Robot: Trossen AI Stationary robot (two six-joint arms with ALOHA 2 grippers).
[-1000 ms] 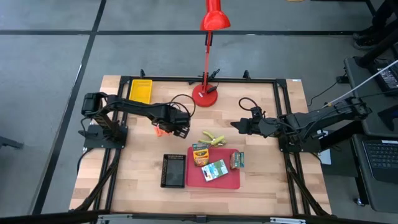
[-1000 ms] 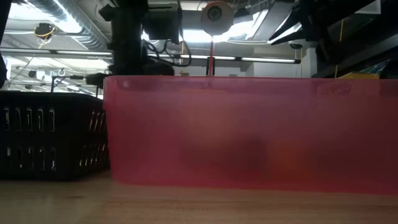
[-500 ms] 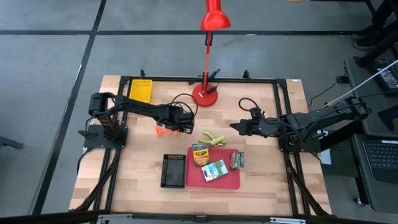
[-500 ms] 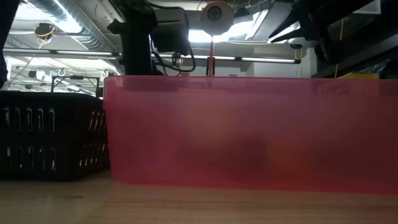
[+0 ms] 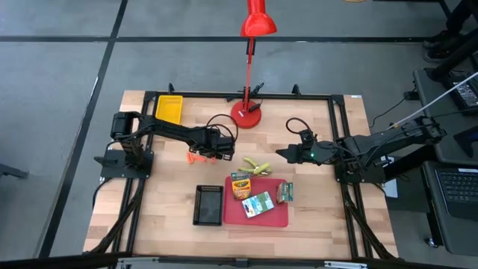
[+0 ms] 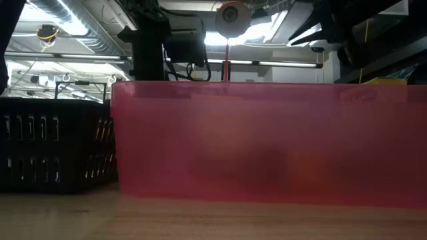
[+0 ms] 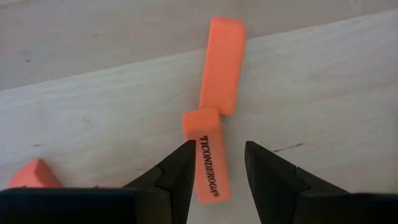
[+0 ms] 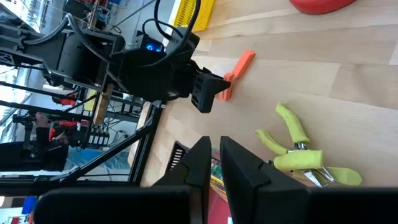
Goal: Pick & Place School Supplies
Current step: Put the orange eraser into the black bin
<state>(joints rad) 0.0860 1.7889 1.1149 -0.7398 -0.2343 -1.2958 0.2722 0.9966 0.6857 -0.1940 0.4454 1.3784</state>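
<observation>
My left gripper (image 5: 215,149) hangs open over the short orange sticks (image 5: 196,157), which lie flat on the wood. In the left wrist view its fingertips (image 7: 217,158) stand on either side of a lettered orange stick (image 7: 208,155). A second stick (image 7: 222,65) lies just beyond that one, and a third (image 7: 34,174) lies off to one side. The yellow-green scissors-like tool (image 5: 256,166) lies on the table between the arms. Three packages rest on the red tray (image 5: 278,217). My right gripper (image 5: 282,153) waits, shut, right of the tool (image 8: 298,149).
A black tray (image 5: 208,205) sits left of the red tray and a yellow tray (image 5: 169,109) sits at the far left corner. The red lamp's base (image 5: 246,114) stands at the far edge. In the low view the red tray's wall (image 6: 267,140) hides the table behind it.
My left gripper has moved toward the table's right and slightly toward the far edge. More of the orange sticks shows beside it now. The sticks have stayed where they were.
</observation>
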